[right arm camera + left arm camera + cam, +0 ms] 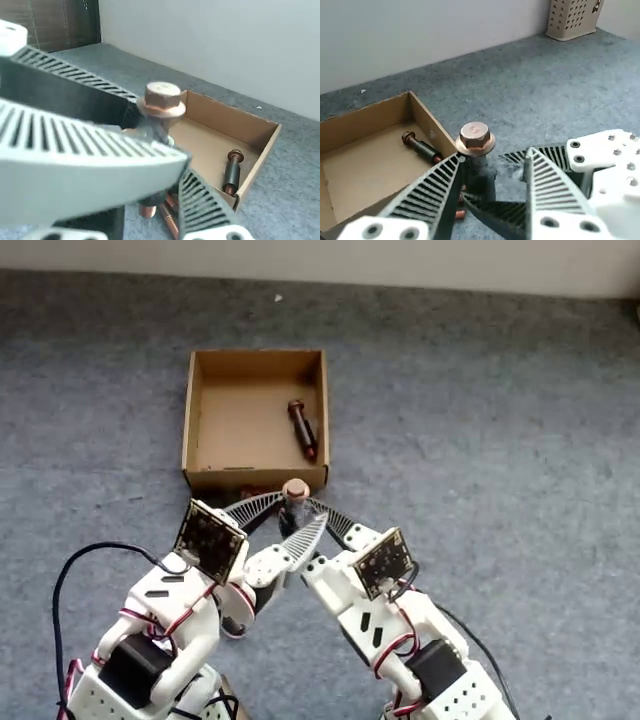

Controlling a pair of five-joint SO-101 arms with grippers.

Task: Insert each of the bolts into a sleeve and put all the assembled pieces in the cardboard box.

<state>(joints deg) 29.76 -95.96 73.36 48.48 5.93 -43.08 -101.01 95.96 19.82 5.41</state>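
High view: at the frame's centre, just below the cardboard box (188, 420), a bolt (293, 488) is being held upright in its sleeve (481, 180) where the left gripper (496, 154) and right gripper (320, 512) are meeting. The left jaws are being held apart around the sleeve, while the right jaws are closed on it. One assembled piece (303, 430) is lying inside the box.

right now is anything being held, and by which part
A bolt seated in a dark sleeve, upright before the cardboard box. The left gripper and right gripper both flank the sleeve, below the bolt head; the right one clamps it.
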